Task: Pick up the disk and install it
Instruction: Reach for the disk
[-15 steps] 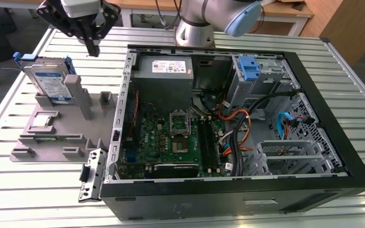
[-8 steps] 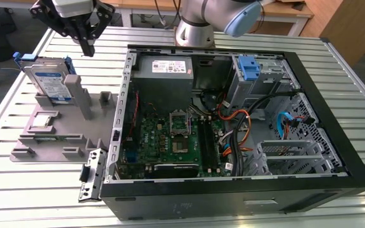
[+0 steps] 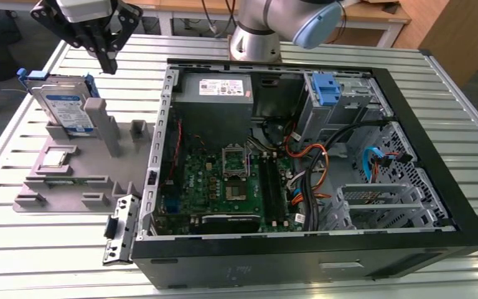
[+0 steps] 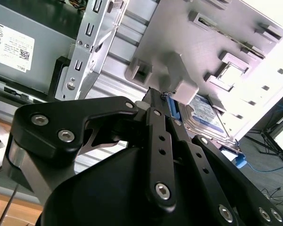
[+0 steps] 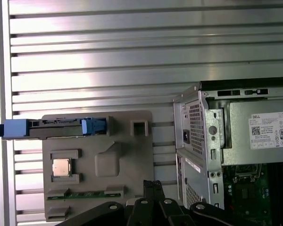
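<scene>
On grey moulded holder (image 3: 98, 167): rectangular silver disk (image 3: 63, 111).

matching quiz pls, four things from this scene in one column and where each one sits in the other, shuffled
Things:
1. disk
2. chip
3. blue latch
4. end effector

Places:
a. inside the open case
b. in the air by the holder
c. upright in the holder
d. flat in a holder pocket

Pairs: 1-c, 2-d, 3-a, 4-b
</scene>
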`<state>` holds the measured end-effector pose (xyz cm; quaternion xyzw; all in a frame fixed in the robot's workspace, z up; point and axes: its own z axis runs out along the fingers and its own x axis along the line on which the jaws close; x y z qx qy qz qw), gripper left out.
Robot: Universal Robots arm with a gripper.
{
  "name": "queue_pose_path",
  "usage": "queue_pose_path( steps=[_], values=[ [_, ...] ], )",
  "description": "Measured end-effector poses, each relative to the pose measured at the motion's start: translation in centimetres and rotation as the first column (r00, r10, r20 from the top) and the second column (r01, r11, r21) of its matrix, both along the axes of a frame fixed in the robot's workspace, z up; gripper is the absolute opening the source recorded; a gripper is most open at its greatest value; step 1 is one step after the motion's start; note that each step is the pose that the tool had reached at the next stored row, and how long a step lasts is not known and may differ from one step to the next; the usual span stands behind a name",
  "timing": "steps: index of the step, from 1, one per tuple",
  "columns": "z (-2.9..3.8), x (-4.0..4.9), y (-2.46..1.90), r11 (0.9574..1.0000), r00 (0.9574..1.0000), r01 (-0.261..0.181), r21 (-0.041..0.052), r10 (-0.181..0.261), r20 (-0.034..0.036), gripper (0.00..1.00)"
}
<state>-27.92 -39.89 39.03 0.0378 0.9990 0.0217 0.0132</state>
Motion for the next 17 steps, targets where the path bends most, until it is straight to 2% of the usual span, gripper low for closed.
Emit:
queue_pose_path(
  steps=[17],
  values=[
    [-0.02,-1.9,0.0,1.0,1.0,0.0,-0.0001,0.0,0.0,0.1]
  ],
)
